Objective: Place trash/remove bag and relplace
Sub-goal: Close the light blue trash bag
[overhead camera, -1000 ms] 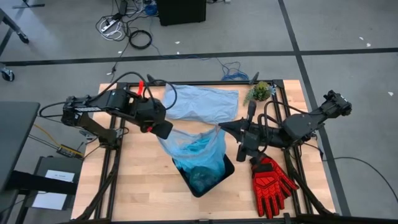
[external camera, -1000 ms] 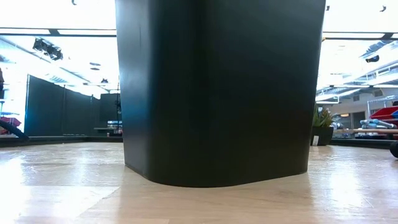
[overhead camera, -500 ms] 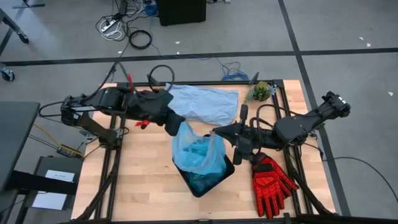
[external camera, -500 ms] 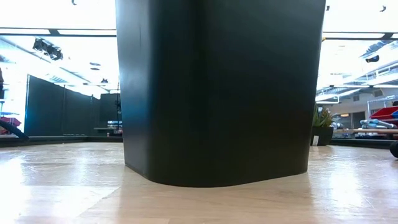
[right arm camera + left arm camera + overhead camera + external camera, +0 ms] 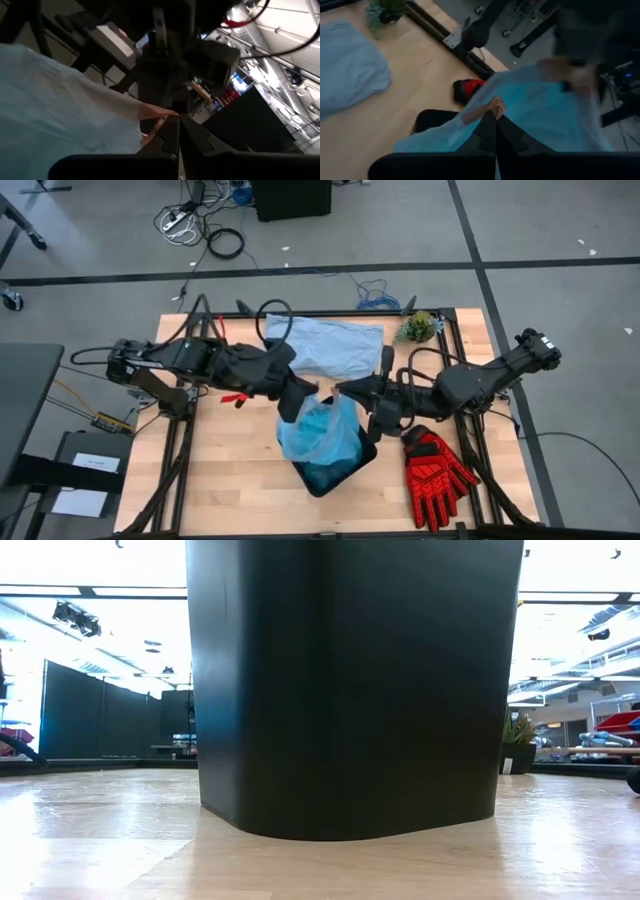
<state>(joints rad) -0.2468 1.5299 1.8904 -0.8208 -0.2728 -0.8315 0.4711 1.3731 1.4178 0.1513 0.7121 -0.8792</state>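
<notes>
Both arms are meeting over the middle of the tabletop [image 5: 220, 470], and the bag [image 5: 322, 430] is hanging between them, bright blue and bunched at its top. The left gripper [image 5: 302, 392] is reaching in from one side with its jaws pressed together on a pinch of the bag's rim, and the left wrist view is showing that fold squeezed right at the tips. The right gripper [image 5: 340, 391] is doing the same from the other side, jaws clamped on the opposite edge. With the two grips this close, the mouth is being held nearly shut, probably so nothing spills as the bag comes out.

The bag's lower part is sitting down inside the black bin [image 5: 330, 470], so it is not out yet. The trash is not showing separately here, hidden in the blue plastic if it is in there at all.

Behind the arms, the paler bag [image 5: 335, 348] is lying flat, apparently the replacement liner. The red glove [image 5: 437, 472] is lying just beside the bin, and the plant [image 5: 419, 327] is standing at the far edge.
</notes>
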